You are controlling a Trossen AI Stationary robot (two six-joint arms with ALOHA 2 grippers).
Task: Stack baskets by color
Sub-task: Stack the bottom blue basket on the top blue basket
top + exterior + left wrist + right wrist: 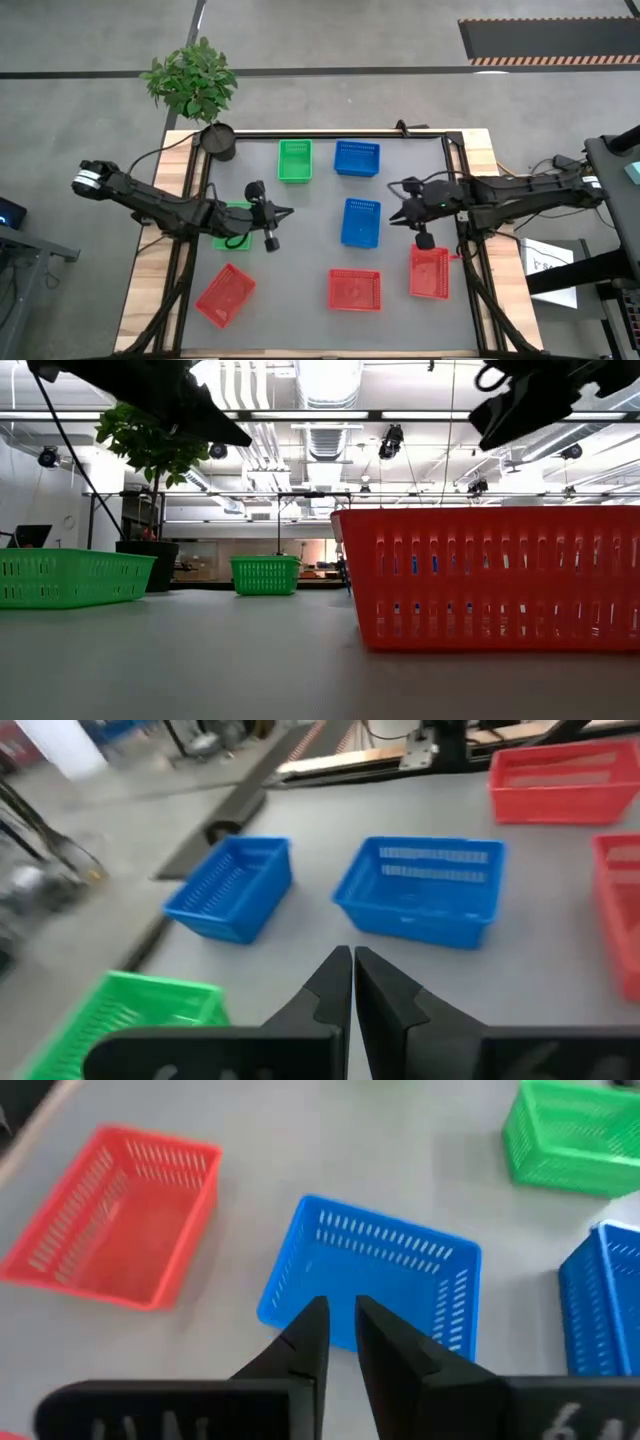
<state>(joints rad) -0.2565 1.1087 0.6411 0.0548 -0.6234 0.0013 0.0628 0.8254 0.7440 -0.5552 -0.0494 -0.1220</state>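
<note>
right gripper lines up on the middle blue basket

the right gripper [403, 212] hangs above the table with the middle blue basket [361, 222] just ahead of its tips. its fingers [300, 1342] stand a narrow slit apart and hold nothing. to do this step well, i judge it should spread wider before it drops, set one finger inside and one outside the near wall, and pinch the wall near its middle so the basket lifts level.

the far blue basket [357, 158] sits off to one side, near enough to be the likely place to nest this one. a red basket [429, 271] lies right under the right wrist, behind the tips, and another red basket [355, 289] sits beside it; a lift straight up clears both.

the left gripper [283, 213] hovers across the table, pointing at the same blue basket, fingers pressed together and empty, with a green basket [236, 224] under its arm. it could crowd a carry toward that side. a plant pot [218, 141] stands well clear at the far corner.
</note>
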